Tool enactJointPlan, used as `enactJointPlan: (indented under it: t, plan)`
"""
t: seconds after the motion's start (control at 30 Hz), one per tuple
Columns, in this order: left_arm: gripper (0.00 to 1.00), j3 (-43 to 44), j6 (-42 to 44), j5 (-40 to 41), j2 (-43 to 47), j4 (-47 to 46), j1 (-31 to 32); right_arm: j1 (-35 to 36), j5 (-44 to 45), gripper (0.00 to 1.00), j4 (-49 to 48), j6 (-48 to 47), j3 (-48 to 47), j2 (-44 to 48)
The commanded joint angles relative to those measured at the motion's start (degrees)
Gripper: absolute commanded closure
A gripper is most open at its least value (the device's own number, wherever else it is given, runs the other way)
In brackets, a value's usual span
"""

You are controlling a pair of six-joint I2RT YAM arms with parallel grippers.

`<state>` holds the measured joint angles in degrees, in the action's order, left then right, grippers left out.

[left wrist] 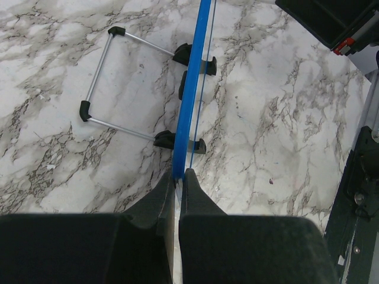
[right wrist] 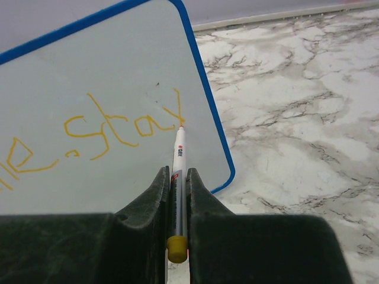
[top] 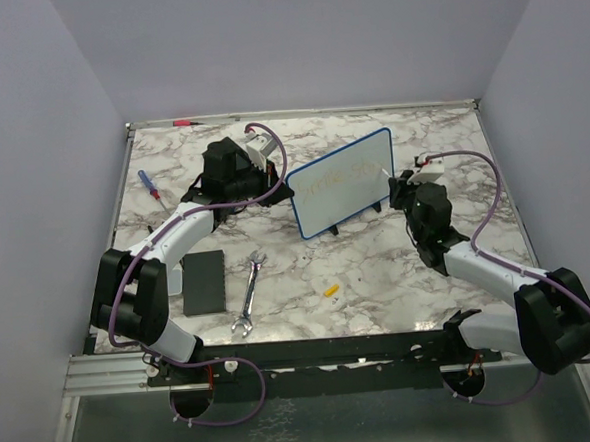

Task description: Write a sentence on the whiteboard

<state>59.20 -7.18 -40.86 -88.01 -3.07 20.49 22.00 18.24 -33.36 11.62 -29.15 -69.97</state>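
Right gripper (right wrist: 177, 173): black fingers pinched narrow around a slim white marker pen (right wrist: 179, 151), whose yellow butt end sits back between them.
Marker tip: straight ahead of the fingers, touching the white face at the end of the last yellow stroke.
Whiteboard: small rectangular whiteboard with a thin blue rounded frame (right wrist: 118, 59), directly in front of the right gripper and tilted towards it. Its blue side edge runs just right of the tip.
Sentence: yellow handwritten sentence (right wrist: 112, 130) running leftward from the tip. The nearest letters look like "stay" or "stax"; those further left are cut off by the view.
Left gripper (left wrist: 180, 174): closed tight on the frame's edge, steadying the board upright from the opposite side.
Stand: thin silver wire stand (left wrist: 98, 83) with black feet, ahead and left of the left fingers, resting on the marble table (left wrist: 284, 118).
Step in hand: mid-writing, I'd say, on a letter near the board's edge.
Next move: little room is left beyond the tip, so it likely calls for a light lift and a shift to a fresh line, with the left clamp firm so the board doesn't rock.
Loose things: steel wrench (top: 249, 294), flat black pad (top: 205, 282) and small yellow cap (top: 330, 290), all well back towards the arm bases.
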Motion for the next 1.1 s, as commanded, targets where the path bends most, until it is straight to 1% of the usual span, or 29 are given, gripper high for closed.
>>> enactJointPlan:
  t: [0.0, 0.73, 1.07]
  plan:
    - [1.0, -0.6, 0.6, -0.1, 1.6, 0.8, 0.5, -0.1, -2.6, 0.99, 1.2, 2.0, 1.6, -0.1]
    - [1.0, -0.6, 0.4, 0.1, 1.9, 0.8, 0.6, 0.0, -4.8, 0.99, 2.5, 4.7, 3.0, -1.2]
    - [1.0, -0.6, 0.1, 0.4, 2.1, 0.8, 0.7, 0.1, -4.7, 0.99, 3.5, 4.9, 3.0, 0.0]
